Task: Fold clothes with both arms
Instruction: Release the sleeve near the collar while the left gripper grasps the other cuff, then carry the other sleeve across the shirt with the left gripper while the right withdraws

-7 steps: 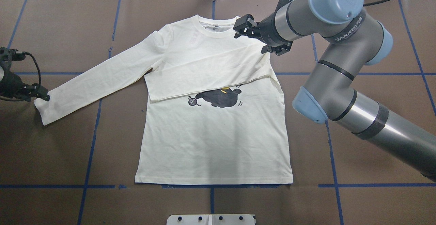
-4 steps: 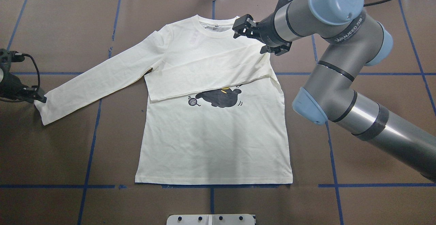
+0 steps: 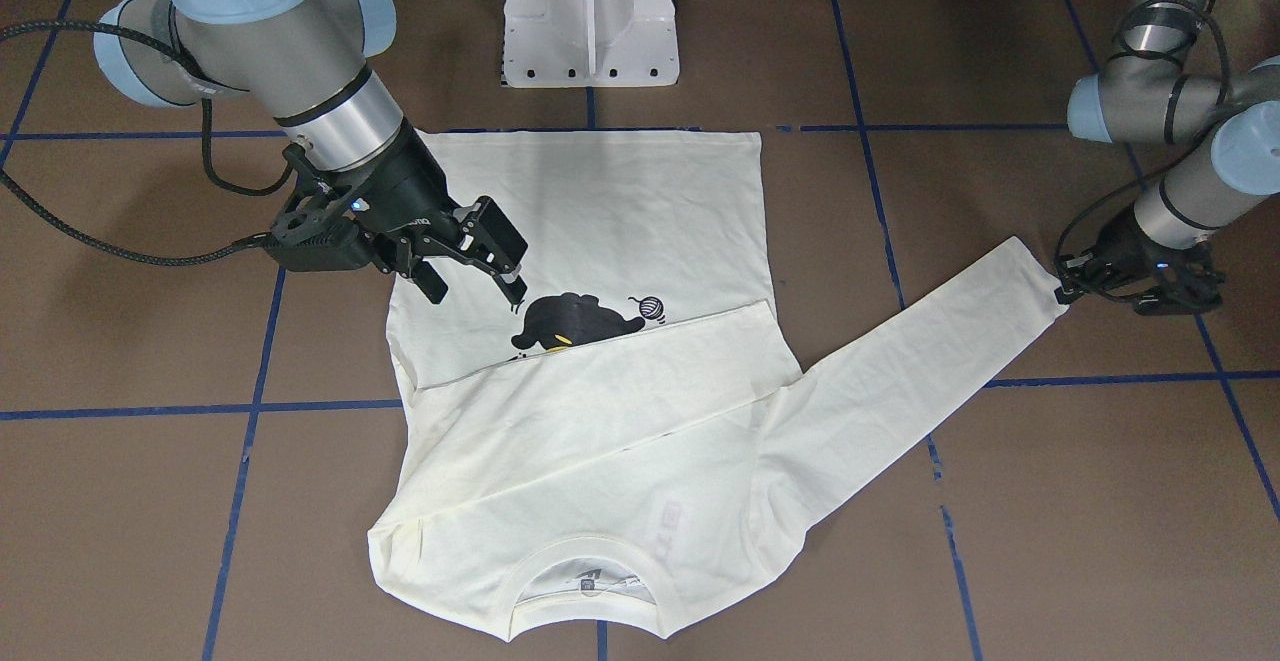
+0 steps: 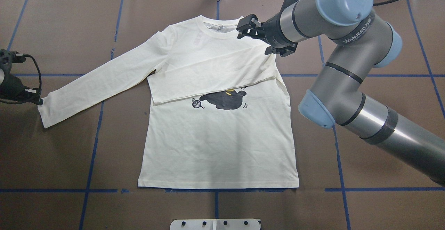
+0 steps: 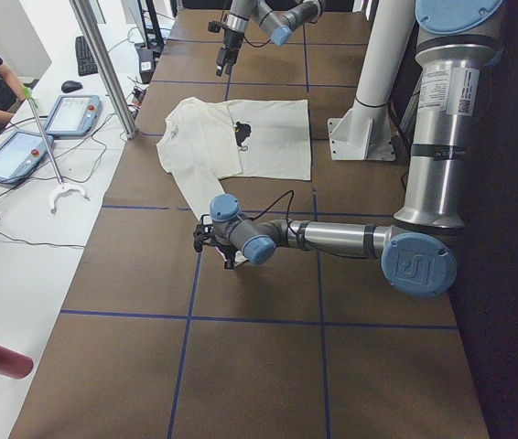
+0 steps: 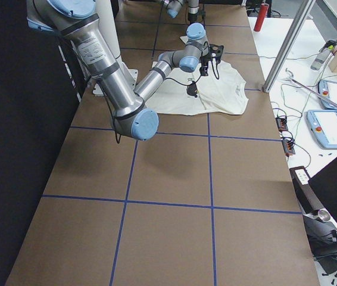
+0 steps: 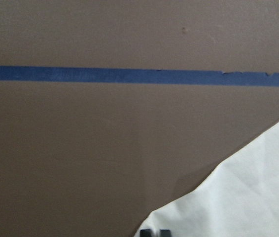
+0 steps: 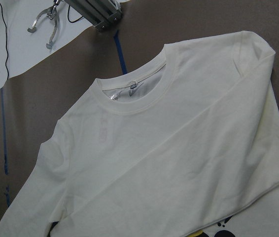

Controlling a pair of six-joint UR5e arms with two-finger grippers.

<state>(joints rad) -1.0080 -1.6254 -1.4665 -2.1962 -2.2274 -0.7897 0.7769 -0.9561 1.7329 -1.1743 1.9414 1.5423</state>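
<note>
T-shirt [image 4: 219,143] lies flat, print side up, in the middle of the bench [image 4: 69,31]. One sleeve [image 4: 208,73] is already folded across the chest and covers the top of the cat print [image 4: 224,100]. The other sleeve [image 4: 104,77] runs out straight toward my left side, its cuff [image 4: 45,113] well away from the body.

My main worry is that cuff. The left end effector [image 4: 37,100] sits right at its very edge, so any hold there would be shallow. I think the fabric could slip out halfway through the carry and drop in a heap short of the chest. If the arm pulls low along the bench instead of lifting first, I would expect it to drag the whole shirt sideways and skew the sleeve that is already laid. A sleeve laid off-angle would also leave a lopsided packet for the later folds.

On the left end effector, I cannot tell whether its fingers are pressed onto the cuff or merely resting beside it; the left wrist view shows only a cuff corner and a sliver of black.

The right end effector [image 4: 244,28] has its fingers spread, holds nothing, and hovers above the shirt's collar end without touching the cloth. If it drops there, I think it could snag the folded layer.
</note>
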